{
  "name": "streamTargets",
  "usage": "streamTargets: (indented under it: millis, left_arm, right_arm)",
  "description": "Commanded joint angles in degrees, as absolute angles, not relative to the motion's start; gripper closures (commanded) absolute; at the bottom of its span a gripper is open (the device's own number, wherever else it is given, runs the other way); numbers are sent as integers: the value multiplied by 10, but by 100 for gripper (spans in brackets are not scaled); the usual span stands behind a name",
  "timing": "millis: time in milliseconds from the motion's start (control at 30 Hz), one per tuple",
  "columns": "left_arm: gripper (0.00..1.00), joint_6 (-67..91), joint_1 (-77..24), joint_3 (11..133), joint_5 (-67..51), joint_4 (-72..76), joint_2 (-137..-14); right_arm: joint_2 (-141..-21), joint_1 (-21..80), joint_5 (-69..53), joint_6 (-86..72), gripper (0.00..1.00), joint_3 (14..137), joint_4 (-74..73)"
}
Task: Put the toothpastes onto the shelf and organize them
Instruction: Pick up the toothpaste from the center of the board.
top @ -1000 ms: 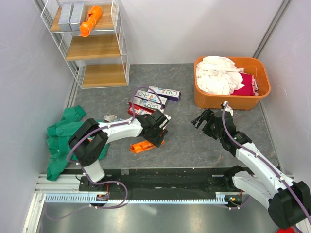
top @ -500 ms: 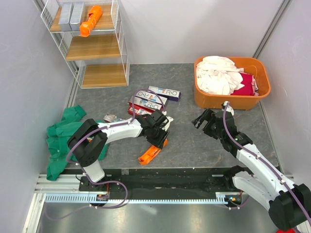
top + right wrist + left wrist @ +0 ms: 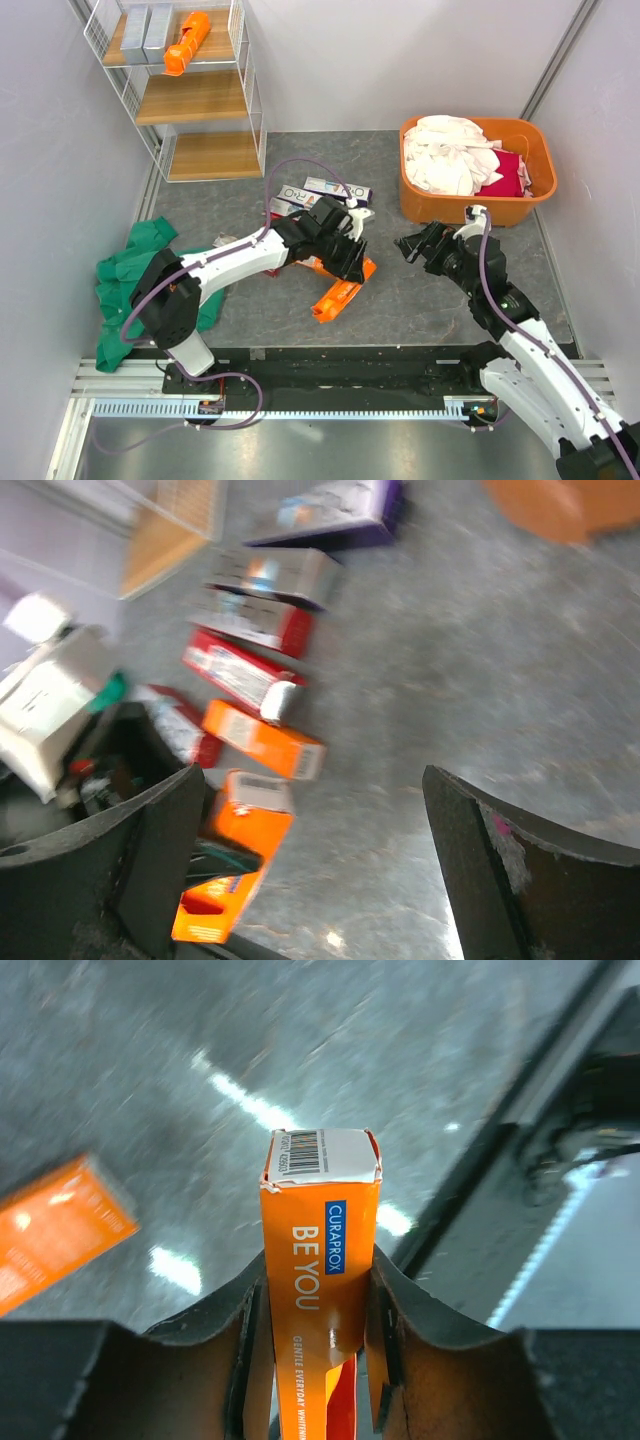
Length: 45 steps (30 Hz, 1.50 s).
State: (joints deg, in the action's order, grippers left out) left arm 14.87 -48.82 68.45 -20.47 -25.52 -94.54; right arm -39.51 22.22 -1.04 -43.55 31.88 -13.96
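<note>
Shelf [image 3: 195,98] stands at the far left, its top board already holding three toothpastes [image 3: 158,30]; more lie on the floor in mid-scene. The left gripper [image 3: 343,262] is clamped on one orange carton [image 3: 322,1250], whose long axis juts toward the near edge, so the shelf lies far-left of it. The right gripper [image 3: 415,247], farther off, hangs wide open, holding nothing.

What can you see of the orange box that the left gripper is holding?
The orange box is a long, slim cardboard carton printed CURAPROX BE YOU, with a white end flap carrying a barcode. The left gripper is shut on its long sides, near one end. In the top view it slants out of the jaws toward the near edge.
</note>
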Motion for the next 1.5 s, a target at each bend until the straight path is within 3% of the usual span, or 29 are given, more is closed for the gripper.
streamTargets:
  millis: [0,467,833,1033,1167,1300,1467]
  left_arm:
    - [61,210,-473,727,-325,-182,-921]
    - [61,403,-444,677,-495,119,-880]
    - [61,474,-444,651,-546,231,-879]
    - [61,497,-444,642,-546,266,-880]
    - [61,511,-444,643,-548,279,-885]
    - [59,513,-444,644,-550,283,-886]
    - [44,508,-443,641,-552,275,-885]
  right_arm:
    - [-355,221,-99,-415,2,323,-42]
    - [-340,220,-185,-463,2,284,89]
    - [-342,220,-233,-541,4,251,228]
    - [-354,221,-262,-572,30,247,286]
    - [-359,219,-268,-573,59,254,288]
    - [-359,221,-268,-571,68,260,282]
    - [-359,221,-263,-570,72,270,273]
